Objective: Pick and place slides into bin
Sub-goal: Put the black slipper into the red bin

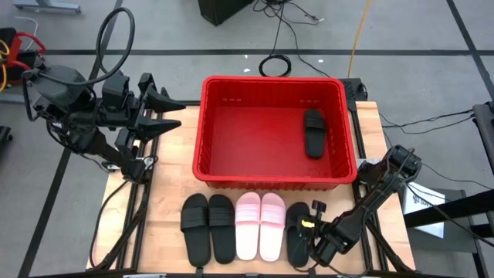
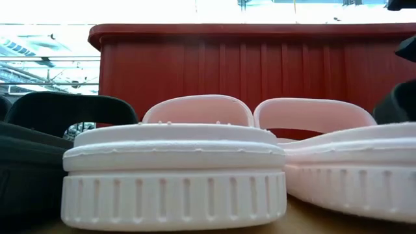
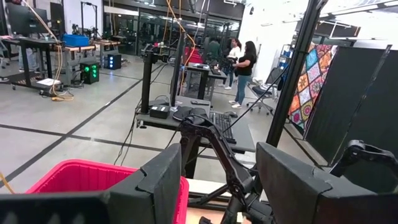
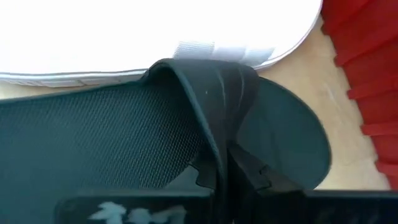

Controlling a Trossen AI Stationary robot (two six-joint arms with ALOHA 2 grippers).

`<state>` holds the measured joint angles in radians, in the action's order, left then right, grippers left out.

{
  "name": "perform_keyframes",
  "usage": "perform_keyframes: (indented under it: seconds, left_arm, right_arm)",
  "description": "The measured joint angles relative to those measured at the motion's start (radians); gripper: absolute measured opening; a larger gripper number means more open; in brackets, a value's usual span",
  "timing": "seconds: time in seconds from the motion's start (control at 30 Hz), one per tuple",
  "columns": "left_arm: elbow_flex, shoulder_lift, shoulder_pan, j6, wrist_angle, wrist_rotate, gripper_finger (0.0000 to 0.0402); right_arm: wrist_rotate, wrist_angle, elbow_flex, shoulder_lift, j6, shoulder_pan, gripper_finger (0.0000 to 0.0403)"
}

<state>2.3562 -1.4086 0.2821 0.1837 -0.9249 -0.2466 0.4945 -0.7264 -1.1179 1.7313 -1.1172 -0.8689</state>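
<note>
I count four matte black strap slides (image 1: pixel 207 228), two pale pink slides (image 1: pixel 260 225) at six o'clock, and one red ribbed plastic bin (image 1: pixel 274 182).

Setting: a robotics lab or open industrial workspace. Polished grey concrete floor (image 3: pixel 68 118) marked with dark tape lines (image 1: pixel 231 52). Loose cables (image 1: pixel 275 63) and a yellow cord (image 1: pixel 356 35) run across the floor behind the wooden table (image 1: pixel 166 174). The left wrist view looks down a long hall with glass partition walls (image 3: pixel 134 28), workbenches carrying monitors (image 3: pixel 25 22) and electronics, one unit lit green (image 3: pixel 90 70), and a blue crate (image 3: pixel 74 40) on a desk. Black metal stands (image 3: pixel 148 81) and frames hold equipment. Several people (image 3: pixel 244 65) stand in the distance near a rolling chair. A dark divider panel (image 3: pixel 354 99) with a colourful patterned cloth (image 3: pixel 314 78) sits to one side.
</note>
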Motion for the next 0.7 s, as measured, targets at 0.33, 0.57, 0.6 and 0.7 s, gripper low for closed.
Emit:
perform_keyframes:
  seconds: [0.33,0.57,0.6,0.7]
  left_arm:
    - [0.0,0.0,0.0,-0.002,-0.01,0.0,0.0205]
    - [0.0,0.0,0.0,-0.023,-0.009,0.0,0.0205]
    - [0.0,0.0,0.0,-0.024,-0.009,0.0,0.0205]
    - [0.0,0.0,0.0,-0.029,-0.009,0.0,0.0205]
  right_arm:
    - [-0.015,-0.123,0.0,-0.195,0.035,-0.001,0.0002]
    - [0.001,-0.071,0.0,-0.395,0.091,0.0,0.0001]
    - [0.005,-0.056,0.0,-0.425,0.098,0.0,0.0001]
    - [0.003,0.01,0.0,-0.498,0.147,0.01,0.0001]
